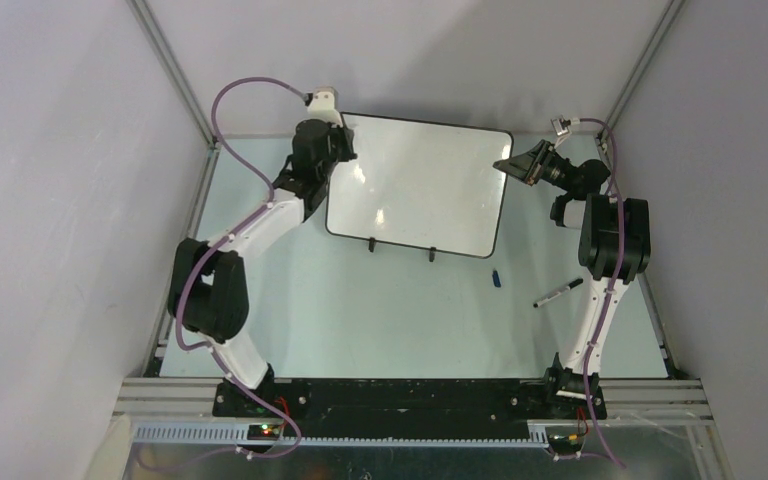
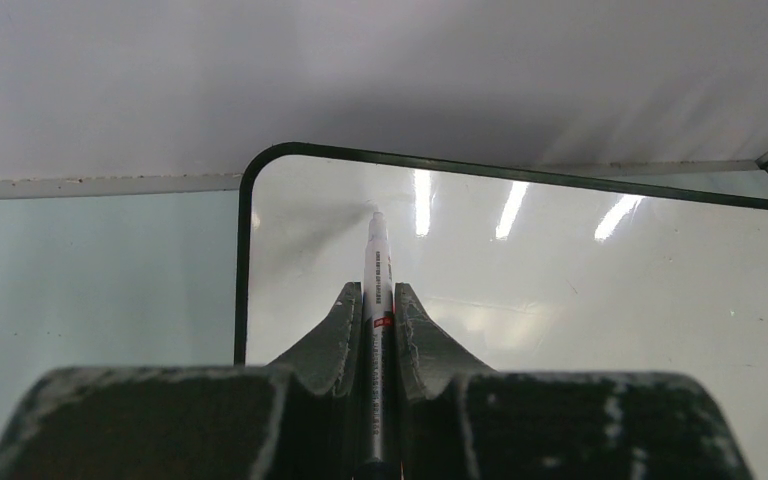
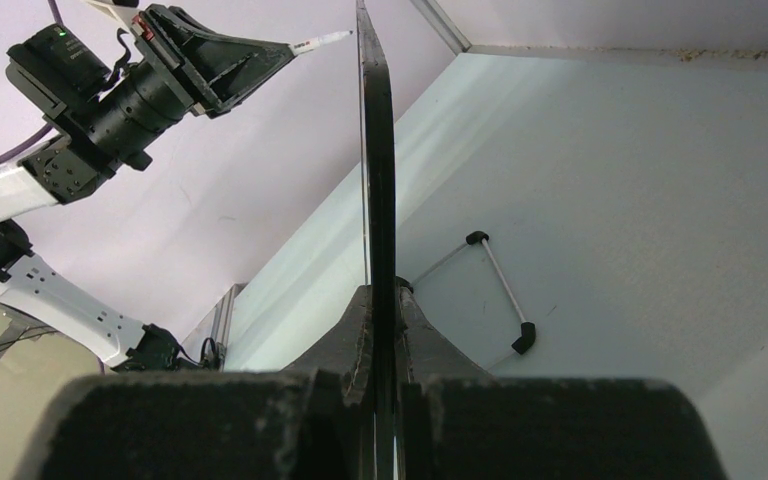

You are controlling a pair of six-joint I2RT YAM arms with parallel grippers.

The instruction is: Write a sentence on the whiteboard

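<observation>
One whiteboard (image 1: pixel 420 185) stands at upper centre of the worktop (image 1: pixel 360 320). Left jaws grip a marker (image 2: pixel 377 260), tip near the board's upper-left corner. Right jaws clamp its right edge. A second marker (image 1: pixel 558 292) lies lower right.

Top view bright and even, diffuse light from above, only soft shadows under the arms on the worktop (image 1: pixel 380 320). Whiteboard (image 1: pixel 430 160) is glossy: two small hot spots in top view, three streaky lamp reflections in left wrist view (nearly blown out). Marker (image 2: pixel 377 265) throws a faint grey shadow to its left. Left fingers (image 2: pixel 332 335) and right fingers (image 3: pixel 345 345) sit close to the lens, soft and dark; backgrounds sharp enough
</observation>
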